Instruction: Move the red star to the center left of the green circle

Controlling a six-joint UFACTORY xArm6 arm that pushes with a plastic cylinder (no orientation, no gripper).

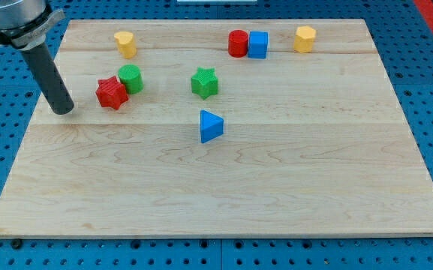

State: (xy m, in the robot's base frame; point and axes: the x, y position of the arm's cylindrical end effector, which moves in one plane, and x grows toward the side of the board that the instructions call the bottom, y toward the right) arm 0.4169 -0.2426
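Our tip (64,110), a bare rod with no jaws to open or close, rests on the board (216,187) near the red star's (112,93) left, not touching. The star already touches the green circle's (131,79) lower-left side. We judge it light, rigid and prone to rotate; push its lower face centrally.

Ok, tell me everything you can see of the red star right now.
The red star is a small, chunky, ridged block, plastic-looking, lying flat on the wooden board in its upper-left part. Its upper-right side touches, or nearly touches, the green circle. My tip stands apart at the view's left, slightly lower.
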